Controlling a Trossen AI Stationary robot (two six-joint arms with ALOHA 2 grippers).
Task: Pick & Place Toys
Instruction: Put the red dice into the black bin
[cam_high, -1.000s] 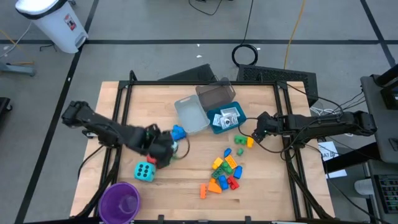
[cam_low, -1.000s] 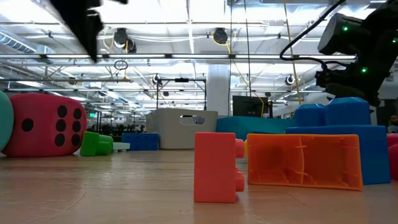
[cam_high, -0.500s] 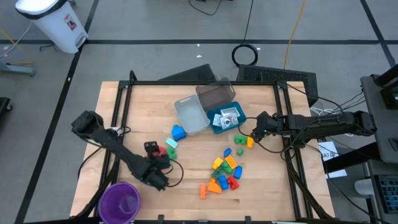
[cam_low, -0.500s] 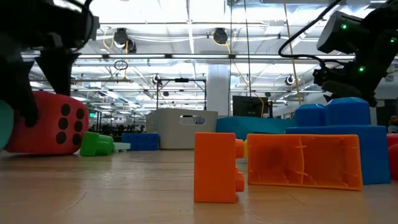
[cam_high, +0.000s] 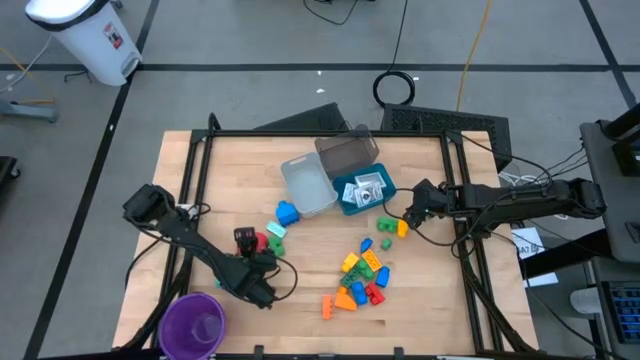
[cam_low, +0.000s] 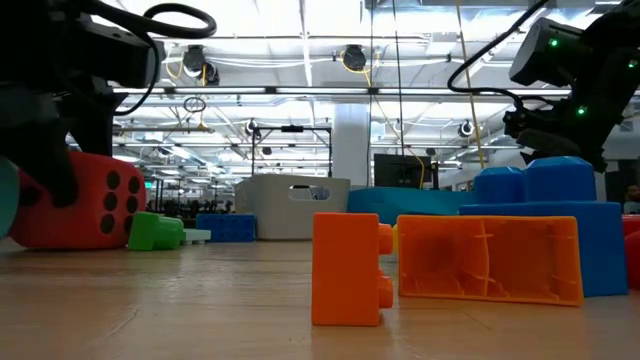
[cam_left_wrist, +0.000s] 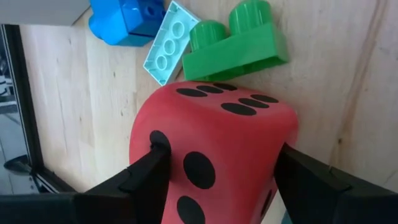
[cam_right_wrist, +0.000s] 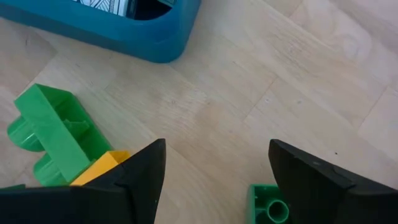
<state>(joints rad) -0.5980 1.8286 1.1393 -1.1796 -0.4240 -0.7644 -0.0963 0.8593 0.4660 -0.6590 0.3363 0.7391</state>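
Observation:
The red dotted die (cam_left_wrist: 211, 124) sits on the wood near the table's left-front, and my left gripper (cam_left_wrist: 217, 168) is shut on it. It also shows in the high view (cam_high: 262, 243) and in the low view (cam_low: 90, 200). Just beyond the die lie a green brick (cam_left_wrist: 239, 43), a pale flat plate (cam_left_wrist: 171, 40) and a blue brick (cam_left_wrist: 127, 22). The cyan die (cam_low: 4, 200) shows at the low view's left edge. My right gripper (cam_right_wrist: 214, 186) hangs open over bare wood beside a green brick (cam_right_wrist: 53, 140) and a yellow one (cam_right_wrist: 102, 165). My left gripper pinches the red die between its two fingers, one fingertip (cam_left_wrist: 152, 165) on one side face (cam_left_wrist: 155, 140) and the other on the opposite side face (cam_left_wrist: 281, 146). The fingers slant down from the table's near-left side. The die's underside rests on the table (cam_low: 80, 245).
A purple cup (cam_high: 192, 322) stands at the near-left corner. A clear tray (cam_high: 307, 185), a grey tray (cam_high: 347, 155) and a blue tray (cam_high: 352, 203) with white packets sit at the far middle. A pile of bricks (cam_high: 362, 275) lies right of centre.
My left gripper has swung toward the table's near edge and come down over the red die, its fingers now on both sides of it. The die has turned a little on the table. The right arm has kept still.

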